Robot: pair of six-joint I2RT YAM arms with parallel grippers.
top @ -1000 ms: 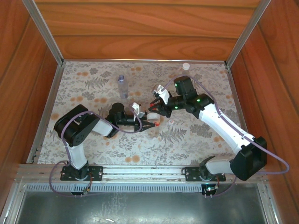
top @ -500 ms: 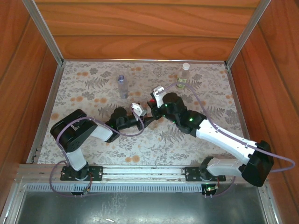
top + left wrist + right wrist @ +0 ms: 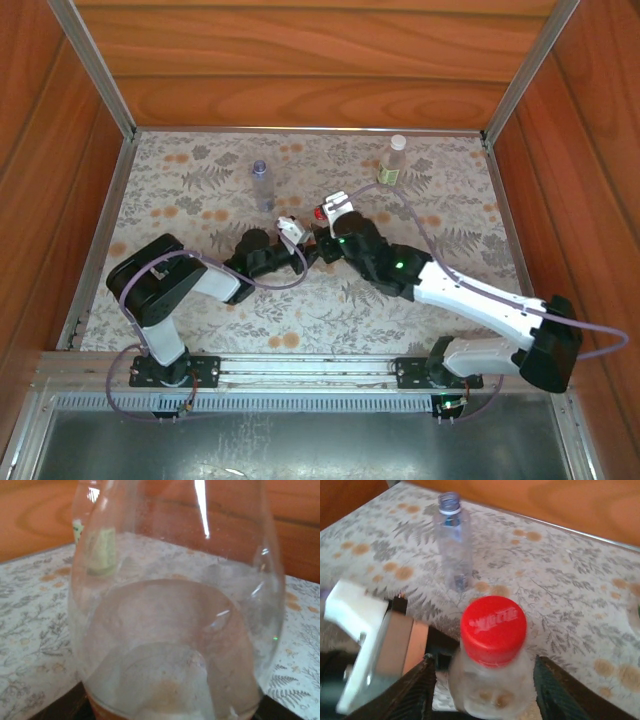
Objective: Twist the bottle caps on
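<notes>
**Red cap sits on the bottle, right fingers stand off it**

The left gripper (image 3: 303,248) is clenched on a small clear plastic bottle (image 3: 175,630). In the left wrist view the bottle's rounded body sits right up against the camera, and the dark fingers show only at the two lower corners, pressed to its sides.

On the neck of that bottle sits a round red plastic screw cap (image 3: 493,627). Whether it is turned fully home cannot be told.

The right gripper (image 3: 487,680) is released. Its two black fingers (image 3: 422,690) flank the bottle's shoulders just below the cap, one on each side. A sliver of gap shows at the left finger, and neither fingertip touches the red cap. The cap stands between and just ahead of the fingertips.

Well beyond the right fingers, past the cap, a bluish clear plastic bottle (image 3: 452,540) stands upright on the flower-patterned tabletop (image 3: 200,300), its neck open and uncapped.

Off to the far side of the right gripper, near the back edge, a clear bottle with a yellow-green label (image 3: 392,165) stands upright with a white cap (image 3: 398,142) on top. It is well apart from both grippers.
</notes>
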